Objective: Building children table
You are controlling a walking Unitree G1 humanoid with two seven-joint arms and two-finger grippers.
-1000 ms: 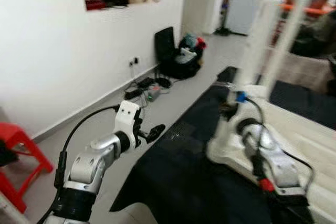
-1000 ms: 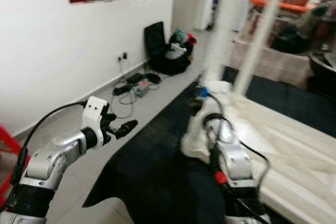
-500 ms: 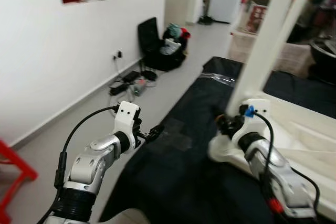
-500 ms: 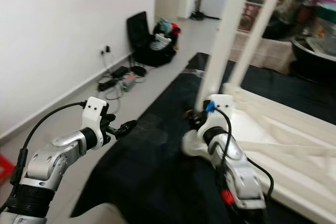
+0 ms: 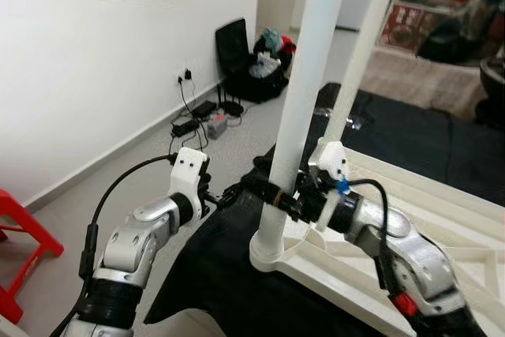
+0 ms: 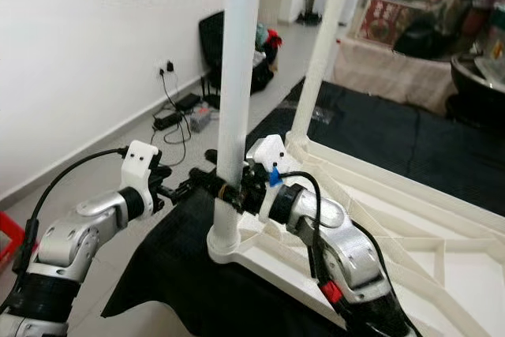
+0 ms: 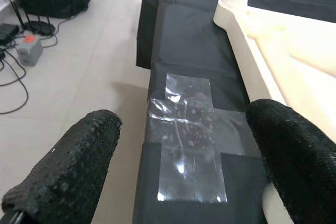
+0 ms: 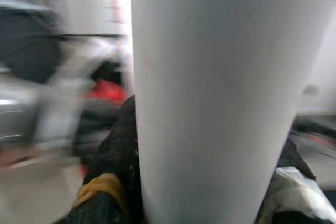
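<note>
A white children table (image 6: pixel 442 219) lies upside down on a black cloth (image 5: pixel 213 274), with its legs pointing up. The near leg (image 5: pixel 304 92) stands in the corner socket (image 5: pixel 276 250). My right gripper (image 5: pixel 272 193) is shut around this leg a little above the socket. In the right wrist view the leg (image 8: pixel 220 98) is close up, with a black finger (image 8: pixel 113 161) pressed against its side. A second leg (image 5: pixel 359 53) rises behind. My left gripper (image 5: pixel 229 193) hovers open just left of the near leg, over a taped patch (image 7: pixel 191 145) of the cloth.
A red stool (image 5: pixel 24 226) stands at the far left by the white wall. Cables and a power strip (image 5: pixel 201 124) lie on the floor along the wall, with a black bag of clothes (image 5: pixel 256 69) beyond. A beige covered piece of furniture (image 5: pixel 426 76) sits behind the table.
The camera has swung, so the table now sits closer and more central. My right gripper, at the leg's foot before, now clasps the leg slightly higher. The left arm keeps its pose.
</note>
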